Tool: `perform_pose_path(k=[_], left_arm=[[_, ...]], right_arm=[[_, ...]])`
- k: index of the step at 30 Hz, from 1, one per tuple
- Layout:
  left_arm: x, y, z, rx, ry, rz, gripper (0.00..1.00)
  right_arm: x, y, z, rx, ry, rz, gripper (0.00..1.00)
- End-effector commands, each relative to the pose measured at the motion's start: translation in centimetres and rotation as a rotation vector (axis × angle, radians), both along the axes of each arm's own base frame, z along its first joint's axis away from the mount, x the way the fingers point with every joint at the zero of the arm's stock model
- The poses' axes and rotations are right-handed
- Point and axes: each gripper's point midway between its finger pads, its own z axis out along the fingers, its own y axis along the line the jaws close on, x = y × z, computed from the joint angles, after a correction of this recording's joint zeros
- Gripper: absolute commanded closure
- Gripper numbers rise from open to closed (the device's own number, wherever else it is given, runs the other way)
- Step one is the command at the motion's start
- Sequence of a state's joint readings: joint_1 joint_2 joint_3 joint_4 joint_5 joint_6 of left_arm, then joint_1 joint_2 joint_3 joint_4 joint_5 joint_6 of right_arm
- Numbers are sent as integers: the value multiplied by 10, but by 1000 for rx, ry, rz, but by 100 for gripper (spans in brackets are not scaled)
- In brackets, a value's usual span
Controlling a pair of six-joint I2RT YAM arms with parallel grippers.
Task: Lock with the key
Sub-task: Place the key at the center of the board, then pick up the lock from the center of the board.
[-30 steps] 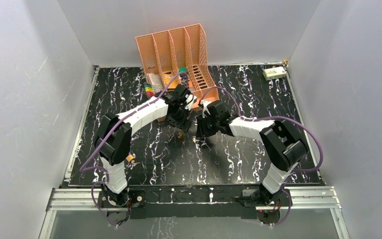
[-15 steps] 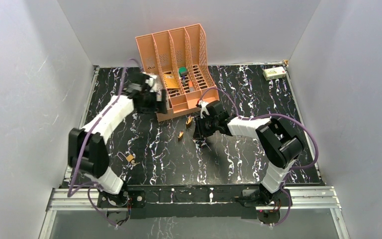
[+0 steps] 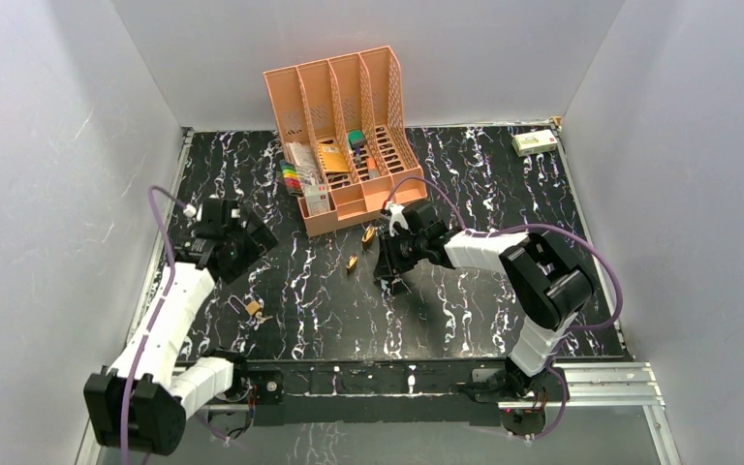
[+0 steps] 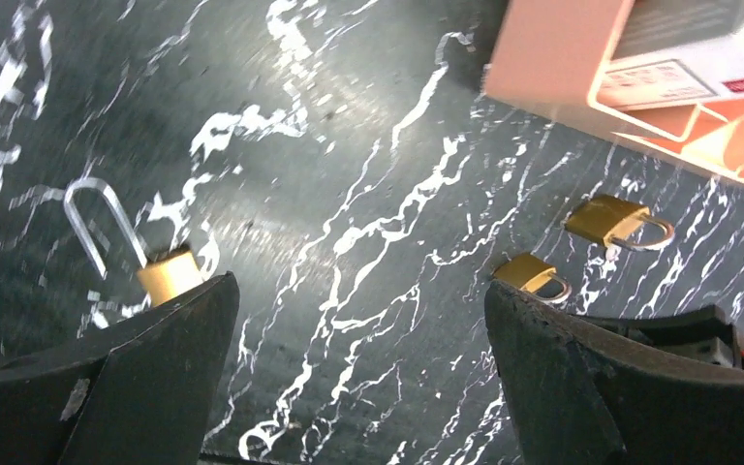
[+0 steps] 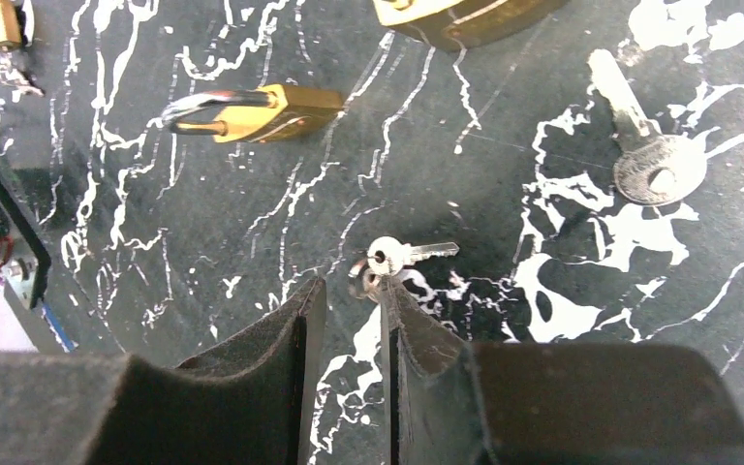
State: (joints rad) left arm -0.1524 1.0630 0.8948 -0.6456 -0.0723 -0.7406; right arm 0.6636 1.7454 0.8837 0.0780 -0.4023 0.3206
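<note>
Standing narrowly parted, right fingers (image 5: 286, 334) face tiny silvery key (image 5: 402, 255); left fingers (image 4: 155, 358) gape.

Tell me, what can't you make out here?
- Right wrist view: a fingertip of the right gripper overlaps the ring of the small key; grip unclear.
- Same view: the top edge cuts a padlock.
- Left wrist view: a finger of the left gripper hides part of the open-shackle padlock.
- Top view: the small key is too tiny.

Bright, even light; glare sheens the black table (image 4: 349, 320) in the slightly blurred left wrist view
</note>
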Motion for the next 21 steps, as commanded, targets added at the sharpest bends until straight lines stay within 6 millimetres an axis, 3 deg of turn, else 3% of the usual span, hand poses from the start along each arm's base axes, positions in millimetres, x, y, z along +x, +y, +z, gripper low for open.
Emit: perform_pose_path(k=[1,6,9,17,21], left_arm=[[-53,24,-27,-2,171,276,2],[-84,19,-72,-64,317,366,2],[-103,27,-95,-31,395,455,5],[-105,40,-109,2,414,520,15],[-99,42,-114,-2,407,519,24]], right_arm=[[-1,14,36,94,-60,39,65],[6,13,60,90,-132,47,62],[14,5,81,68,-217,24,59],[7,-14,117,67,-308,-2,54],[3,-19,121,74,-320,-9,53]])
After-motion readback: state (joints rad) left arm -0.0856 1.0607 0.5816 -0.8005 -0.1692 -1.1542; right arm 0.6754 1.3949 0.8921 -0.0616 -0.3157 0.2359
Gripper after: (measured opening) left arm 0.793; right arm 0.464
